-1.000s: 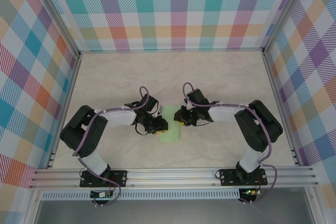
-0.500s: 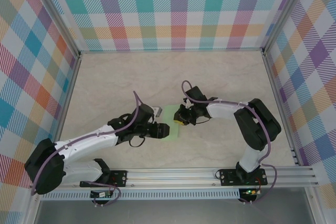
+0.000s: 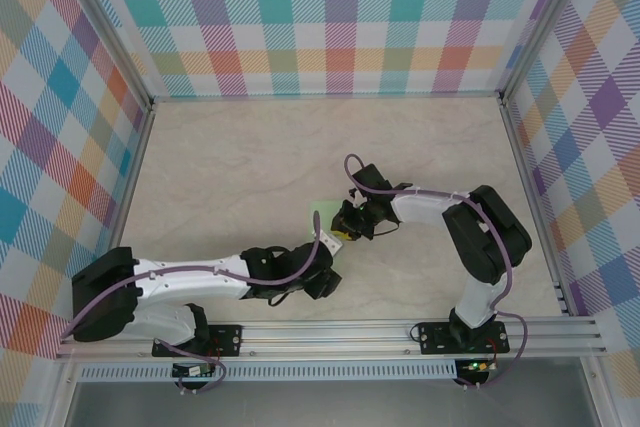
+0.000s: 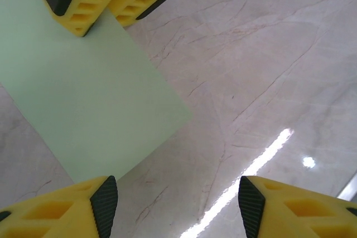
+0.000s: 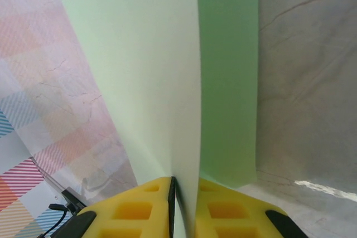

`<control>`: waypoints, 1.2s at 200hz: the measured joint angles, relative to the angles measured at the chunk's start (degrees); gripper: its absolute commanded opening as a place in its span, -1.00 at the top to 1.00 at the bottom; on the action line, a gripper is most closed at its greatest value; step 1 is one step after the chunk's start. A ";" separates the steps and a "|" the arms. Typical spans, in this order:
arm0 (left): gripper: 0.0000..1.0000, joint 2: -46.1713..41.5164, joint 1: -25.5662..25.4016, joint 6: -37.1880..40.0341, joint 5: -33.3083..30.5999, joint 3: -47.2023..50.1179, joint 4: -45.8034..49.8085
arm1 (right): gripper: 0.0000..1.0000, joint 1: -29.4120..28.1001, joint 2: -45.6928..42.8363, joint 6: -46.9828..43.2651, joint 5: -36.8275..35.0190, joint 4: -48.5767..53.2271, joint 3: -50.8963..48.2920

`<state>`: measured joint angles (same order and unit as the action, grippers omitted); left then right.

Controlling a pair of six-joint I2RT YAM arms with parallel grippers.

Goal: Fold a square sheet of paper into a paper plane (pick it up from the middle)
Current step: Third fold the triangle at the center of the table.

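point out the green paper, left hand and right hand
green paper [image 4: 95, 98], left wrist view, middle of sheet
left hand [image 4: 178, 207], left wrist view, midway between fingertips
right hand [image 5: 186, 190], right wrist view, midway between fingertips

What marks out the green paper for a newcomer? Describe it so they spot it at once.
Start at the marble table walled by checked panels and look at its centre. There is the square sheet of paper, pinched at one edge by the right gripper: the sole pale green thing on the stone.
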<state>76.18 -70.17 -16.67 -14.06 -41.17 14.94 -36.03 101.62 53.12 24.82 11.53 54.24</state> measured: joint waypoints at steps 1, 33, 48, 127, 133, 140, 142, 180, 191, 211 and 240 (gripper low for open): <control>-0.26 0.11 -0.04 0.09 -0.11 -0.07 0.07 | 0.68 0.00 0.02 0.00 0.00 0.00 0.00; -0.35 5.27 -2.34 2.14 -4.37 -2.54 1.46 | 0.67 0.00 0.02 -0.02 0.26 0.17 0.28; -0.35 7.41 -3.30 2.71 -5.84 -3.43 1.55 | 0.67 0.00 0.02 -0.02 0.37 0.17 0.37; 0.47 10.75 -4.44 3.41 -14.47 -5.66 2.56 | 0.61 0.00 0.02 -0.04 0.35 0.17 0.44; 0.55 10.73 -4.44 3.37 -14.93 -5.66 2.73 | 0.60 0.00 0.02 -0.07 0.35 0.20 0.44; 0.62 10.62 -4.44 3.37 -15.39 -5.64 2.82 | 0.59 0.00 0.02 -0.07 0.35 0.20 0.44; 0.64 10.58 -4.44 3.65 -15.54 -5.62 2.84 | 0.59 0.00 0.02 -0.09 0.35 0.20 0.44; 1.00 9.11 -4.42 3.50 -16.96 -5.60 2.95 | 0.57 0.00 0.02 -0.72 0.22 0.70 0.44; 1.00 8.98 -4.39 3.52 -16.94 -5.60 2.95 | 0.57 0.00 0.02 -0.96 0.13 0.83 0.44; 0.85 8.81 -3.85 3.45 -16.39 -5.44 2.89 | 0.58 0.00 0.02 -1.16 0.11 1.05 0.44; 0.15 7.69 -3.23 4.15 -13.46 -4.52 2.54 | 0.60 0.00 0.02 -1.29 0.15 1.01 0.44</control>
<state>83.88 -73.41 -12.51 -27.53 -45.69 17.47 -36.03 101.65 51.83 24.97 12.53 54.68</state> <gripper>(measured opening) 0.303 0.202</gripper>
